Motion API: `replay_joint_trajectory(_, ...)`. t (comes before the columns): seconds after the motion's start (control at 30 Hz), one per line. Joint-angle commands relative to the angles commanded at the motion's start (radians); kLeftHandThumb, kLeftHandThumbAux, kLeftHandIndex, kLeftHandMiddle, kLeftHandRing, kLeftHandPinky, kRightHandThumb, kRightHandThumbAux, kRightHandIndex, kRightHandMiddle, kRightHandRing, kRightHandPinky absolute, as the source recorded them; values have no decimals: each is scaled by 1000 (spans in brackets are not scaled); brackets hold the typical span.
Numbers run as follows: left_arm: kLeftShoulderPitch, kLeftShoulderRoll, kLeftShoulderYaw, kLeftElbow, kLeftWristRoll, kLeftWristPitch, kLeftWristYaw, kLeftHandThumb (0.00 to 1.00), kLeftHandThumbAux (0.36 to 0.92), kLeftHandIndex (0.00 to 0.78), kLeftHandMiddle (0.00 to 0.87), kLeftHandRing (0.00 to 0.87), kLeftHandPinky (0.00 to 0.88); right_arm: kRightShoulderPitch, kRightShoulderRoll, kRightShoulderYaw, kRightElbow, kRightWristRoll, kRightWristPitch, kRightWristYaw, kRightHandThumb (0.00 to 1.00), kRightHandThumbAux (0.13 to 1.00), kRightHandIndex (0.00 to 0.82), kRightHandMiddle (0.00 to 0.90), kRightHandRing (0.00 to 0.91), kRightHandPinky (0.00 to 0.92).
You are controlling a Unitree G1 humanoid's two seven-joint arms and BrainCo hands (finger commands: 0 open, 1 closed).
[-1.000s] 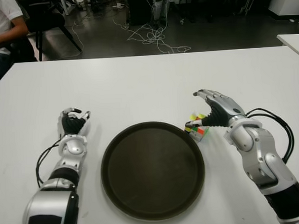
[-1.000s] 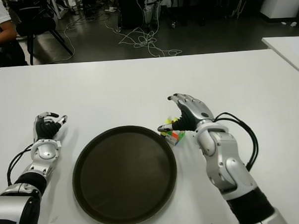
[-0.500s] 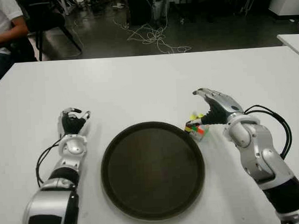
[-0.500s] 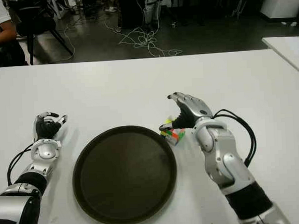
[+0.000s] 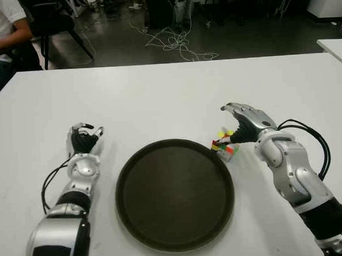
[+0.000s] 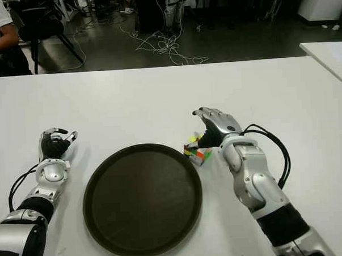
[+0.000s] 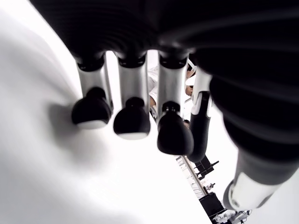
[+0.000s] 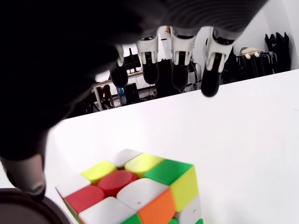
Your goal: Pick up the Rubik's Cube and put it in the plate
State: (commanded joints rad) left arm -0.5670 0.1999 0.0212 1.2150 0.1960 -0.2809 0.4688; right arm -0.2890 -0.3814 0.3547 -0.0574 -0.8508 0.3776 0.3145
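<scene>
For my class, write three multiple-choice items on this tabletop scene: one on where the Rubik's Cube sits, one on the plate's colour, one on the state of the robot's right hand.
1. Where is the Rubik's Cube?
A. In the middle of the plate
B. On the table at the plate's right rim
C. Beside the left hand

2. What colour is the plate?
A. White
B. Dark brown
C. Bright red

3. What is the right hand doing?
A. Hovering over the cube, fingers spread, not gripping
B. Holding the cube high above the plate
C. Lying flat inside the plate

Answers: 1 B, the cube stands on the white tabletop beside the rim. 2 B, the round plate is dark. 3 A, the right wrist view shows fingertips clear of the cube.
</scene>
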Motion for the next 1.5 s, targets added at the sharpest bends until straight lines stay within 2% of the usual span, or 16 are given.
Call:
replay_joint_trajectory(0.7, -1, 4, -3, 4, 3, 3, -5, 709, 706, 442, 843, 842, 831, 8, 2, 6, -17, 7, 41, 41, 34, 623, 0, 0, 15, 93)
replay_joint_trajectory(1.17, 0, 2, -1, 0, 0, 7, 2, 708, 705, 442, 840, 838, 824, 20, -3, 4, -14, 11, 25, 28, 54, 612, 0, 0, 10, 73)
replay_joint_trajectory(1.5, -2, 2, 3, 2, -3, 12, 2, 708, 706, 442, 841, 839, 826, 33, 3, 0, 8, 24, 1, 7, 85, 643, 0, 0, 10, 59)
